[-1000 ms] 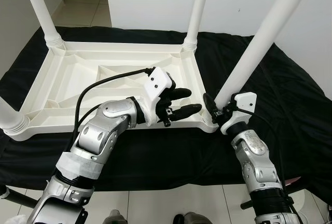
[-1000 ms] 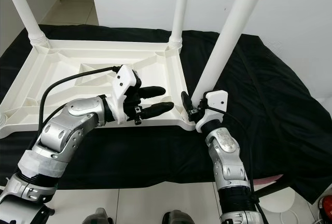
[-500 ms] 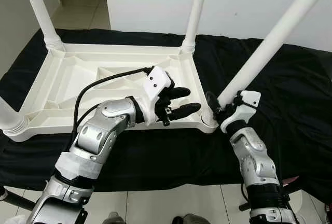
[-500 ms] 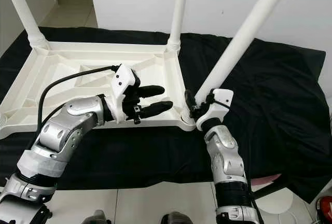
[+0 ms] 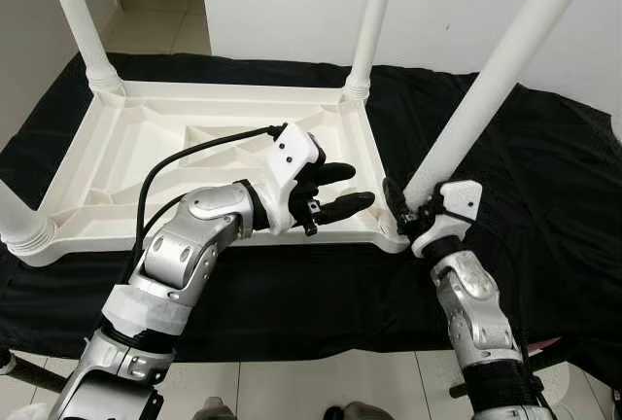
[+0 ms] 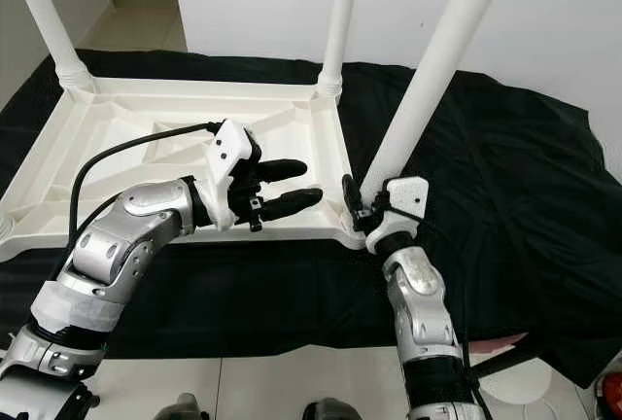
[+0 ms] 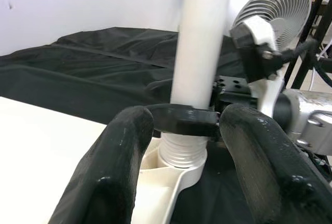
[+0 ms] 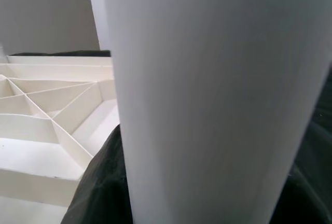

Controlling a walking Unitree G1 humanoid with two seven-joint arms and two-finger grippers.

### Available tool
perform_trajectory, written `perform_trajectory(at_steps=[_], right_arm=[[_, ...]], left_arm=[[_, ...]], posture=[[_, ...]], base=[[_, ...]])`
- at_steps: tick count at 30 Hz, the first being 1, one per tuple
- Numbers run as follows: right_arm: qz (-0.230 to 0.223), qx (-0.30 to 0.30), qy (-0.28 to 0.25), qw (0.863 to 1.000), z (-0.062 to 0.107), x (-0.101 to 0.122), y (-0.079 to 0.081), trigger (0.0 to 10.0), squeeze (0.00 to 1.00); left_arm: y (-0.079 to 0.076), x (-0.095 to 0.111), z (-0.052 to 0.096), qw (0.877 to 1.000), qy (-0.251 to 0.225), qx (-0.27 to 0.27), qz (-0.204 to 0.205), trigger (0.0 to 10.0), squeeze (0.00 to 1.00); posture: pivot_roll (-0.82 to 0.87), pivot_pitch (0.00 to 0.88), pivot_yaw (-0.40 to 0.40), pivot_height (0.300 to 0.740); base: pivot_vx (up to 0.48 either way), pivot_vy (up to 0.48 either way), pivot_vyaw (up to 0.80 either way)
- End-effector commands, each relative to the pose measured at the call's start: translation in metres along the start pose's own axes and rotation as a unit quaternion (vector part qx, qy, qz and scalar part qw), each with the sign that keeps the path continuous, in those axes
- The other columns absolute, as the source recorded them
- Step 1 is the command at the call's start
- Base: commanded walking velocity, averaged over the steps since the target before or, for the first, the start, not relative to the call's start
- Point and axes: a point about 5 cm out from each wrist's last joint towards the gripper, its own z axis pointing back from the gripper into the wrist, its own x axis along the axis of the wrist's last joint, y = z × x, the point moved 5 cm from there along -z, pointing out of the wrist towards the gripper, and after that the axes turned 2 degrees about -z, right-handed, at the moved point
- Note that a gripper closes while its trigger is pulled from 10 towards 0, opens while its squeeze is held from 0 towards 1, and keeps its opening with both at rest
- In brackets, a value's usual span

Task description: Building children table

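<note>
A black cloth [image 5: 544, 167] covers the wide surface in front of the robot. On it the white plastic table top [image 5: 126, 148] lies upside down, with its ribbed underside facing up. Three white legs stand in its corners: one at the far left [image 5: 78, 17], one at the far right [image 5: 374, 12], and one at the near left [image 5: 15, 216].

A fourth leg [image 5: 496, 75] is at the near right corner. It leans to the right and away from the top, and its threaded end sits in the corner socket [image 7: 181, 156]. The right gripper [image 5: 413, 214] is at the base of this leg, just above the socket. Its black fingers [image 7: 184, 120] are closed around the leg and hold it.

The left gripper [image 5: 335, 193] hovers over the near edge of the table top, to the left of that corner, and points toward the leg. Its two fingers [image 5: 340, 208] are spread apart and hold nothing.

In the left wrist view a white fan [image 7: 272, 1] stands behind the right arm.
</note>
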Motion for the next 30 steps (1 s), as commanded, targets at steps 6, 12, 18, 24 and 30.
perform_trajectory(at_steps=[6, 12, 18, 24, 30], right_arm=[[-0.024, 0.002, 0.032, 0.999, 0.023, -0.033, 0.005, 10.0, 0.00], [-0.025, -0.003, 0.031, 0.999, 0.031, -0.042, 0.006, 10.0, 0.00], [-0.029, -0.012, 0.045, 0.998, 0.032, -0.050, 0.006, 10.0, 0.00], [0.014, -0.008, 0.096, 0.995, 0.023, -0.058, 0.002, 10.0, 0.00], [0.010, 0.005, 0.117, 0.993, 0.020, -0.060, 0.005, 10.0, 0.00]], left_arm=[[0.007, 0.007, 0.001, 1.000, 0.002, 0.020, -0.013, 10.0, 0.00], [0.008, 0.008, 0.002, 1.000, 0.002, 0.021, -0.014, 10.0, 0.00], [0.009, 0.008, 0.003, 1.000, 0.003, 0.022, -0.016, 10.0, 0.00], [0.011, 0.009, 0.003, 1.000, 0.004, 0.021, -0.018, 10.0, 0.00], [0.011, 0.009, 0.002, 1.000, 0.004, 0.021, -0.018, 10.0, 0.00]], posture=[[0.05, 0.029, -0.026, 0.740], [0.05, 0.035, -0.023, 0.740], [0.05, 0.038, -0.020, 0.740], [0.05, 0.041, -0.018, 0.740], [0.05, 0.041, -0.018, 0.740]], base=[[0.000, 0.000, 0.00], [0.000, 0.000, 0.00], [0.000, 0.000, 0.00], [0.000, 0.000, 0.00], [0.000, 0.000, 0.00]])
